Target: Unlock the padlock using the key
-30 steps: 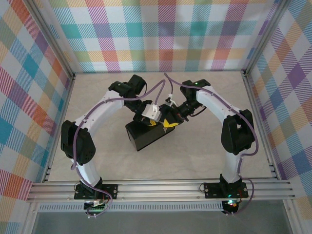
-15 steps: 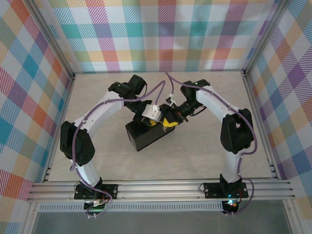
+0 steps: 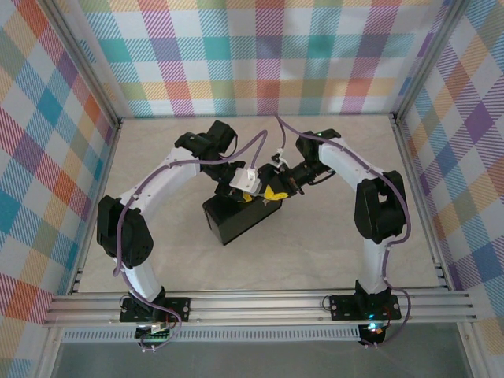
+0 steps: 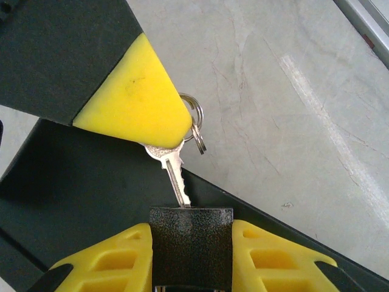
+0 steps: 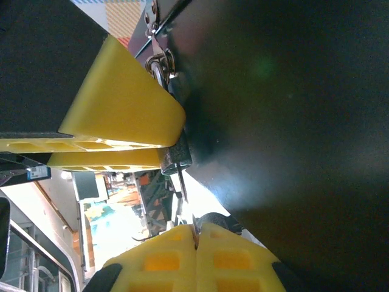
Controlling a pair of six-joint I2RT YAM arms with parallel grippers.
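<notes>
Two yellow left fingers (image 4: 267, 252) clamp the black padlock (image 4: 191, 243) between them, one against each side of its body, as the left wrist view shows. Straight ahead of them the small silvery key (image 4: 175, 173) points blade-first at the padlock's end face. Its tip touches that face, but I cannot tell how far it sits in the keyhole. The right fingers (image 5: 213, 255) are pressed together on the key's head, and in the right wrist view the blade sticks out past their tips toward the padlock. A wire key ring (image 4: 196, 125) hangs from the head, just beside the right fingertip. Below both pairs of fingers lies a dark box (image 3: 236, 224). The pale tabletop (image 4: 292, 91) spreads out past its edge. Seen from above, the two pairs of fingers meet tip to tip over the far edge of the box, with the arms arching in from either side.
</notes>
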